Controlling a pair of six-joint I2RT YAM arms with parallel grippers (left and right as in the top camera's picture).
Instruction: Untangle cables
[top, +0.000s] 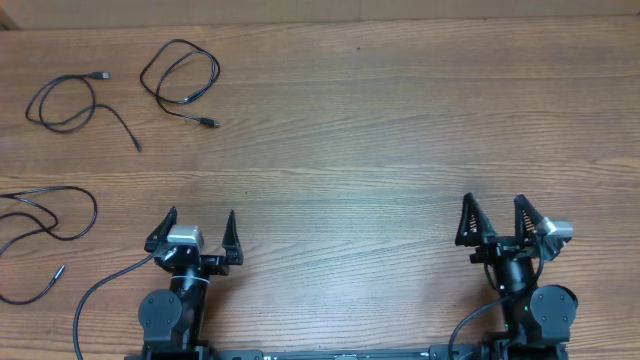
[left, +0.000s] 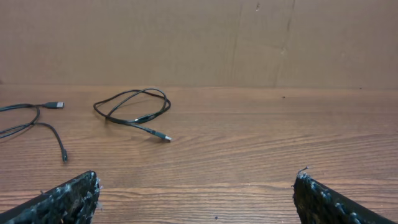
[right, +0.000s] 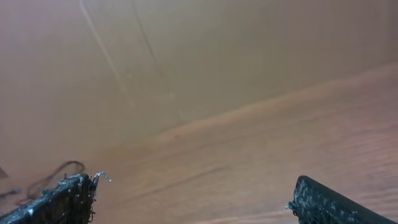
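- Three thin black cables lie apart on the wooden table (top: 400, 130). The looped cable (top: 186, 98) and the second cable (top: 118, 122) are far beyond the left gripper (top: 201, 215). The third cable (top: 94, 212) is just left of it.
- Left gripper: wide open, holding nothing. Right gripper (top: 493, 200): open too, well to its right.
- I think the left arm should go. Pinch near a plug and pull slowly, away from the other cords.

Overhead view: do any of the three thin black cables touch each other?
No, the top thin black cable, the cable left of it and the lower-left cable lie apart.
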